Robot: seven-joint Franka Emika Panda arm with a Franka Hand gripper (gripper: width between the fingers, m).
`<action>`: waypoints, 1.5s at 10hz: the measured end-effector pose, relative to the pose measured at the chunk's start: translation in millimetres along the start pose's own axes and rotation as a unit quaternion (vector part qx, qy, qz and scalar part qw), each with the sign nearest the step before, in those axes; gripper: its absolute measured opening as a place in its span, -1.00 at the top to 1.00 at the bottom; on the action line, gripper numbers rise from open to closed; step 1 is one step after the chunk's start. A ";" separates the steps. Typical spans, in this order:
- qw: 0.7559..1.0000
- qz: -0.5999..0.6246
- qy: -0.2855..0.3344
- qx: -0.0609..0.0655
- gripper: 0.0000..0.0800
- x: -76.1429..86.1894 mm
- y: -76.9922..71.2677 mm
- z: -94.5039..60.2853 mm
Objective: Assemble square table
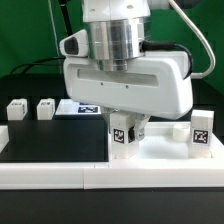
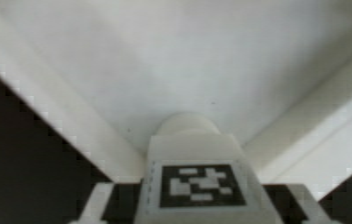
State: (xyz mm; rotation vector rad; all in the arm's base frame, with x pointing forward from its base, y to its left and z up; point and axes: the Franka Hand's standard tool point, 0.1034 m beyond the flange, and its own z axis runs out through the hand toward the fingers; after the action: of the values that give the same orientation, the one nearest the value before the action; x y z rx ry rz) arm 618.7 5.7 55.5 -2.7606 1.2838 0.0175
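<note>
My gripper [image 1: 124, 136] hangs mid-scene in the exterior view, shut on a short white leg [image 1: 121, 133] with a black-and-white tag. The leg stands upright between the fingers, its lower end at the near left edge of the white square table slab [image 1: 165, 152]. In the wrist view the leg [image 2: 199, 180] shows its tag between the fingers [image 2: 112, 200], and its rounded tip points over the slab [image 2: 173, 70], whose raised rims run along both sides. Another tagged leg [image 1: 201, 131] stands at the slab's right end. Two more legs [image 1: 17, 110] [image 1: 45, 108] stand at the far left.
The marker board [image 1: 82, 108] lies flat behind the gripper, partly hidden by it. A long low white border wall [image 1: 60, 172] runs along the front. The black table top [image 1: 55, 140] lies to the exterior view's left of the slab.
</note>
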 end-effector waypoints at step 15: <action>0.851 0.524 -0.015 0.020 0.31 2.7 -1.4 0.6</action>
State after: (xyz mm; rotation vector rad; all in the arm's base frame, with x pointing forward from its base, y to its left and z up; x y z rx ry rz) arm 621.5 4.6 54.9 -1.6589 2.5172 0.1071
